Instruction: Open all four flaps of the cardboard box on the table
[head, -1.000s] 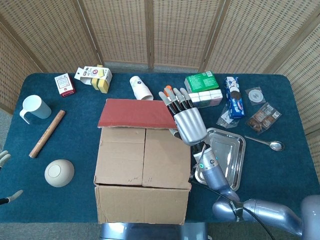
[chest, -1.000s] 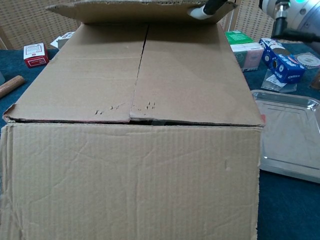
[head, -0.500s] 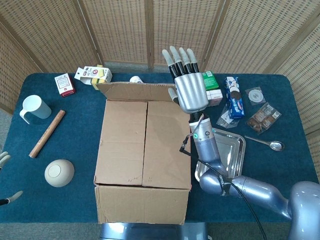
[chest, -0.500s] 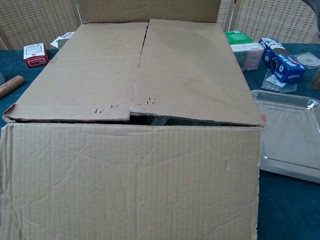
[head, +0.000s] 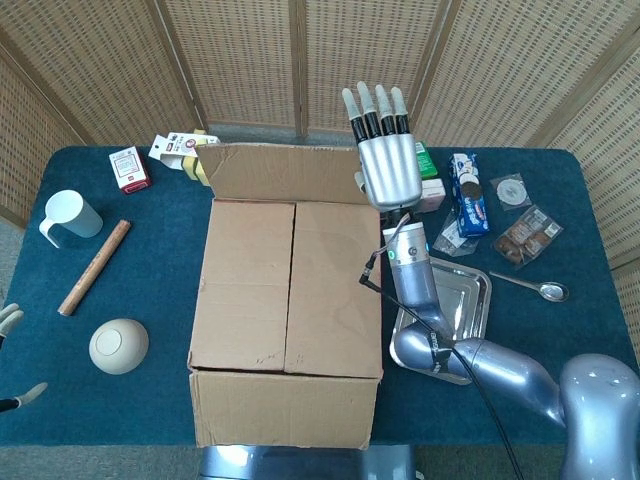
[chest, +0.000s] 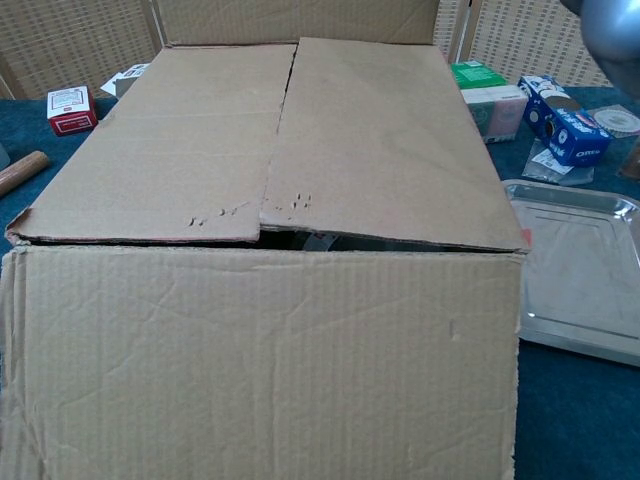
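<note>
The cardboard box (head: 287, 320) is set at the middle of the table (head: 560, 360), near edge toward the robot. Its far flap (head: 283, 173) is seen standing roughly upright along the far edge, while the two long flaps, the left flap (head: 245, 285) and the right flap (head: 338, 290), are laid flat over the top, their seam running near to far. A fourth flap appears folded down at the near side, though this cannot be told for certain. The right hand (head: 386, 160) is raised at the far right corner of the box, fingers extended and held side by side, palm empty, nothing pinched. The right flap lies just to the near left of that hand, its long axis running near to far, so the right hand is judged the closer one. Of the left hand (head: 12, 358), only fingertips are shown at the left border, well apart from the box; it is open and holds nothing.
</note>
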